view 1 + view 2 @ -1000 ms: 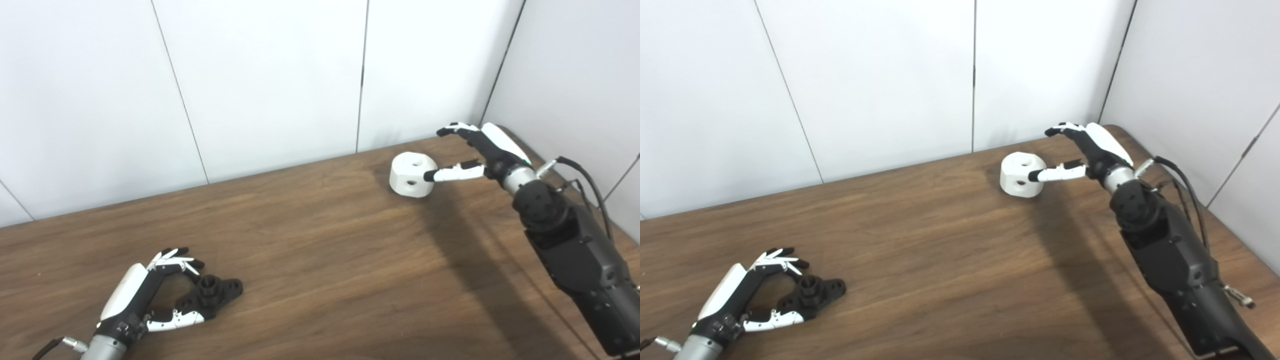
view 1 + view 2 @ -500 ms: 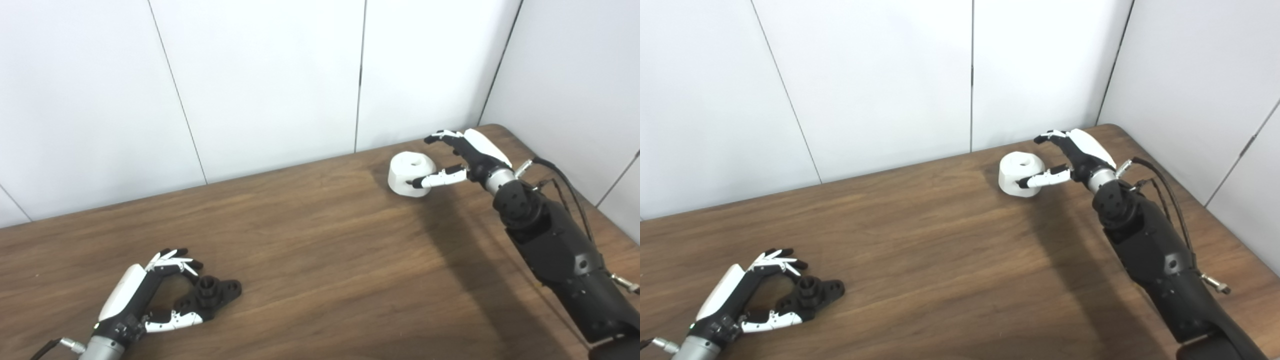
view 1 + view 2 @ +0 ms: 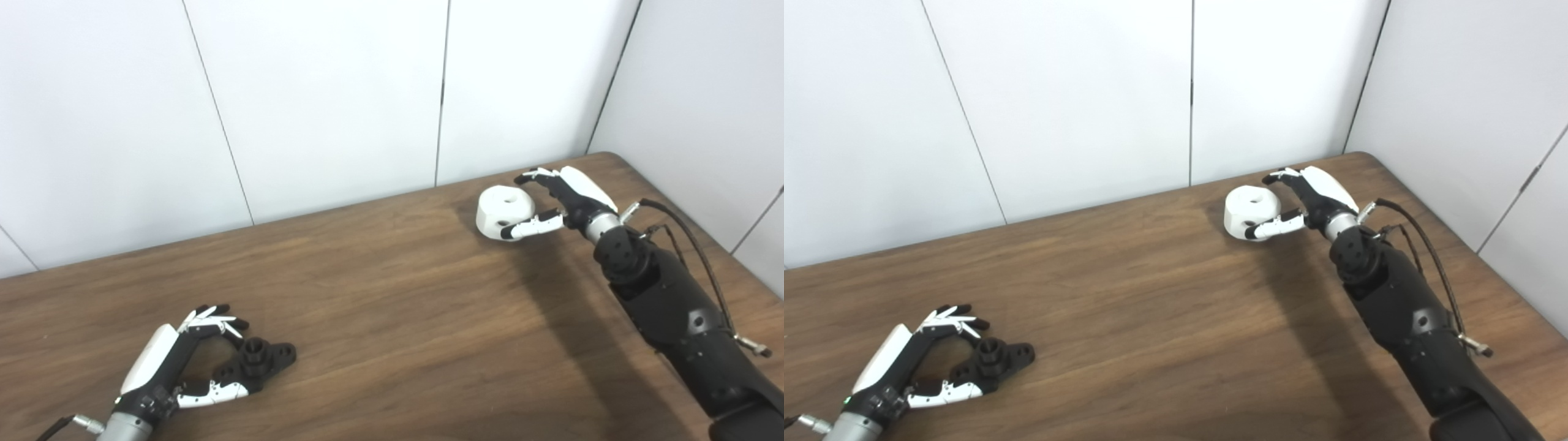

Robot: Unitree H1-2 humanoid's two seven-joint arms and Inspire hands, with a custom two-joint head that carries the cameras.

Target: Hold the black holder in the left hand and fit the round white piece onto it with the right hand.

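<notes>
**Two hands, two parts, wooden table**

Near left: left hand, fingers spread around black holder lying flat, grip not closed. Far right, well apart: right hand, thumb and fingers apart, cupping round white piece resting on table.

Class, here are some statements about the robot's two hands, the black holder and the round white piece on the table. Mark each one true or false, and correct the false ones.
1. The round white piece sits near the table's far right corner. True.
2. The right hand is cupped around the round white piece. True.
3. The black holder is already joined to the round white piece. False: they lie far apart, the holder at the near left of the table.
4. The left hand is raised high above the table. False: it is low at the table, fingers spread around the black holder.
5. The round white piece has a hole in its top. True.
</notes>
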